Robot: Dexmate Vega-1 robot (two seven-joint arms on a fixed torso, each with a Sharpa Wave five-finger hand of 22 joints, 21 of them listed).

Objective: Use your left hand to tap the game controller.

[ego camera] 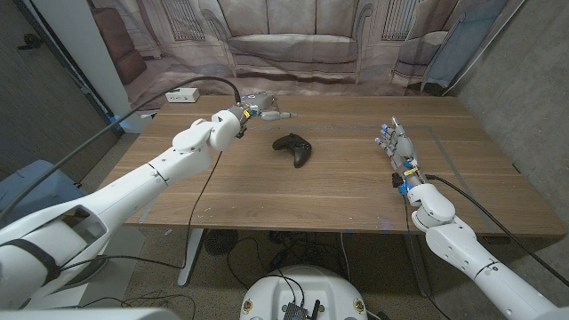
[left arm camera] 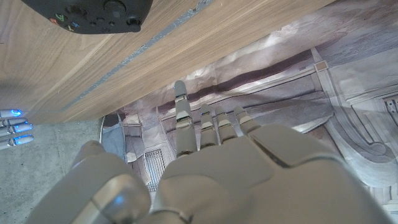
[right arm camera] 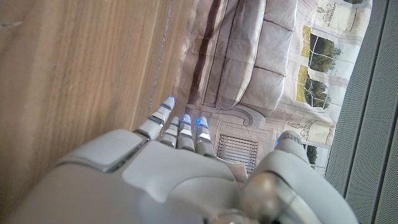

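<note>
On the wooden table (ego camera: 267, 182), game controller (ego camera: 293, 148) lies near left hand (ego camera: 260, 109).

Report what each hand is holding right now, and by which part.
Nothing is held. The left hand is raised beyond the game controller, fingers extended and apart, not touching it. The right hand is by the table's right side, holding nothing.

My head camera looks down over the whole worktop (ego camera: 338, 187). Both wrist cameras sit close behind their hands, sharing its wood and the backdrop (ego camera: 293, 40).

Seemingly bare tabletop (ego camera: 338, 182) around game controller (ego camera: 294, 148)
</note>
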